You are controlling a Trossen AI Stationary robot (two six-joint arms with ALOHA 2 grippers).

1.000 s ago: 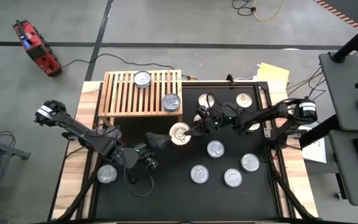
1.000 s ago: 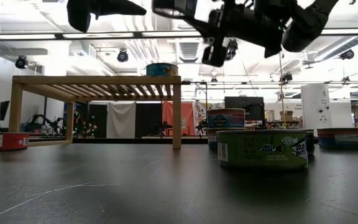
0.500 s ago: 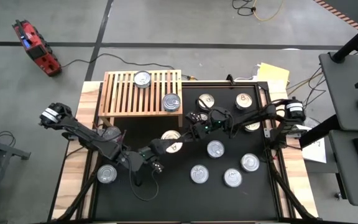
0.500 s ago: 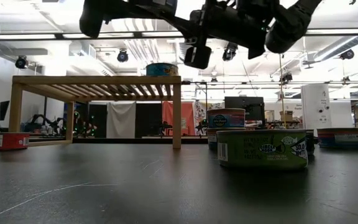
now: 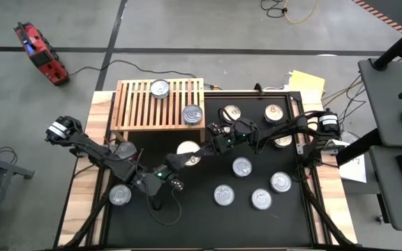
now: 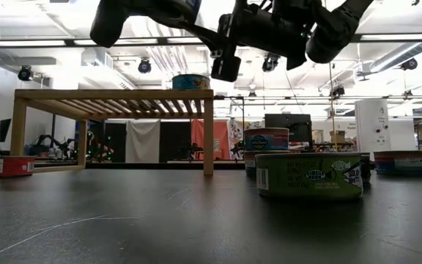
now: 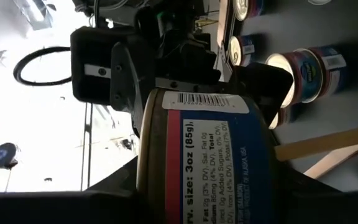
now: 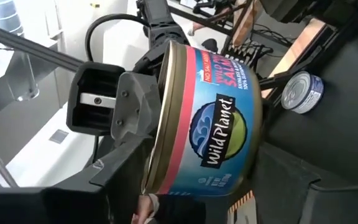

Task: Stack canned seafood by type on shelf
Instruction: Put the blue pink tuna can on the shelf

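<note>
Between both sets of jaws, above the tabletop (image 5: 292,216), a Wild Planet salmon can (image 5: 187,153) is mid-handover: left gripper (image 5: 176,160) clamped on it, right gripper (image 5: 211,145) apparently loosening, can't tell for sure. Next: right lets go fully, left carries it to the shelf (image 5: 135,111).

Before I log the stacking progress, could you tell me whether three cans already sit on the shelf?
No, the high view shows only two cans on the shelf.
</note>
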